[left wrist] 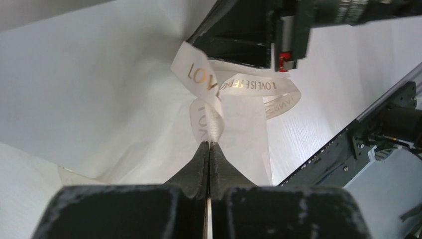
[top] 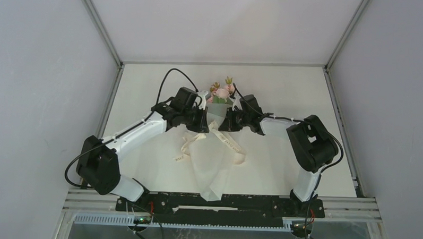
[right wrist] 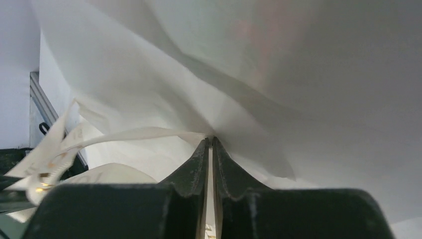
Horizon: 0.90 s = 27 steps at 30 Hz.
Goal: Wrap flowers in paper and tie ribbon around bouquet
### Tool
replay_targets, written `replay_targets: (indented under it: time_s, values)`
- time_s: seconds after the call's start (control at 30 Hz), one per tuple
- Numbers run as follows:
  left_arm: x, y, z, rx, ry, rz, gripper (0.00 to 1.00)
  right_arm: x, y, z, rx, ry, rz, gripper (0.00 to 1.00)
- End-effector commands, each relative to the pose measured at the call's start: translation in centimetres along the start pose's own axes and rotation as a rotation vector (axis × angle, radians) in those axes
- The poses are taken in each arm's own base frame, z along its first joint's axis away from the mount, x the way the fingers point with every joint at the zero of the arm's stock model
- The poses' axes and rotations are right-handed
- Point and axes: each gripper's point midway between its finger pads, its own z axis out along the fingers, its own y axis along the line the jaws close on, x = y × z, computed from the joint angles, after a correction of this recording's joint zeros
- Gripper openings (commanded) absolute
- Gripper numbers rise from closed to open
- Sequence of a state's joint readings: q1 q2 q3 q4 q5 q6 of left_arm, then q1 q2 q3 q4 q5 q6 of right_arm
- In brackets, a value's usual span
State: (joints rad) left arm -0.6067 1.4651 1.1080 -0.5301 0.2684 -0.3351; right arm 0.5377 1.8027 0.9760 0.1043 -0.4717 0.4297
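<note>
The bouquet lies mid-table, pink flowers (top: 221, 91) at the far end and the off-white paper (top: 212, 172) tapering toward the near edge. A cream lettered ribbon (top: 225, 143) crosses the cone, with loose tails on both sides. My left gripper (top: 204, 122) and right gripper (top: 224, 123) meet over the cone just below the blooms. In the left wrist view the left gripper (left wrist: 209, 143) is shut on a twisted ribbon (left wrist: 204, 82) strand in front of the paper (left wrist: 99, 89). In the right wrist view the right gripper (right wrist: 209, 139) is shut on a ribbon (right wrist: 134, 134) strand against the paper (right wrist: 308, 79).
A black mounting rail (top: 222, 202) runs along the near table edge, just under the cone's tip. Grey enclosure walls with metal posts (top: 98, 25) close in the table on the left, right and back. The rail (left wrist: 343, 144) also shows in the left wrist view.
</note>
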Motion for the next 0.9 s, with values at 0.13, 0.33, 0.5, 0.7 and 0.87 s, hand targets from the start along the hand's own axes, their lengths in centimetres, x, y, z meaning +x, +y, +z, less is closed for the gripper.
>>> replay_targets:
  time_s: [0.13, 0.33, 0.5, 0.7, 0.87]
  values:
    - [-7.7, -3.7, -1.4, 0.128, -0.221, 0.191, 0.00, 3.0, 2.3, -0.4, -0.245, 0.118, 0.034, 0.10]
    - [-9.1, -2.7, 2.0, 0.100, -0.216, 0.173, 0.00, 4.4, 2.8, -2.6, -0.382, 0.154, 0.084, 0.09]
    - [-9.2, 1.1, 5.4, -0.034, -0.187, 0.102, 0.00, 5.1, 2.4, -3.3, -0.383, 0.184, 0.104, 0.12]
    - [-6.8, 3.7, 8.4, -0.105, -0.103, 0.062, 0.00, 5.6, 1.0, -3.3, -0.328, 0.205, 0.166, 0.16]
    - [-5.6, 4.5, 9.2, -0.122, -0.075, 0.061, 0.00, 5.0, -2.1, -4.4, -0.192, 0.159, 0.238, 0.24]
